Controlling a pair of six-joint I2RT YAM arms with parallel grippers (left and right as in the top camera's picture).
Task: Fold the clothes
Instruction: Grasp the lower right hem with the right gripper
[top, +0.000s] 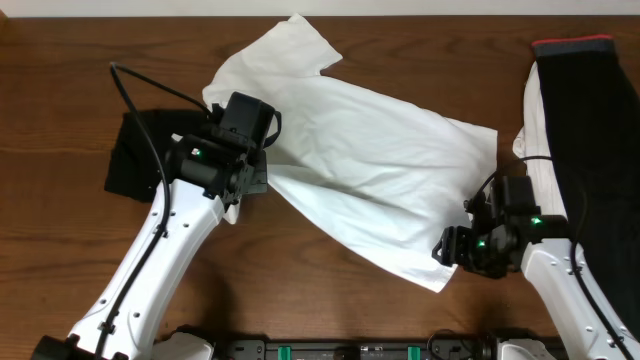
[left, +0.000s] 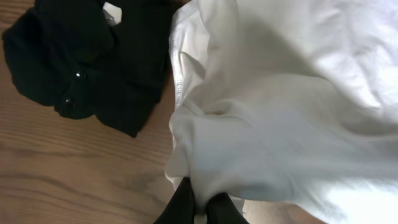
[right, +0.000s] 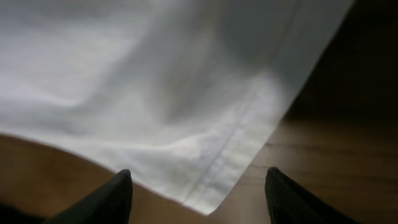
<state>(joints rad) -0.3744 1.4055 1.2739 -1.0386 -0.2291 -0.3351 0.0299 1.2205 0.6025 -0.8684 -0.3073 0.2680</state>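
I note one piece of furniture: a dark brown wooden table (top: 320, 300), its grain running left to right, the finish matt. A pale strip (top: 450, 8) runs along its far edge; I cannot tell whether that is wall or floor. A dark rail (top: 350, 350) with green fittings lies along the near edge. Light is soft and even, and shadows on the wood are blurred.

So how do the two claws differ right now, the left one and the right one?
The left gripper is pinched shut on a fold of the white shirt; the right gripper stands open, gripping nothing. The left gripper is at the shirt's edge beside the black garment; the right gripper is at its hem corner. Both are dark and at the same shirt.
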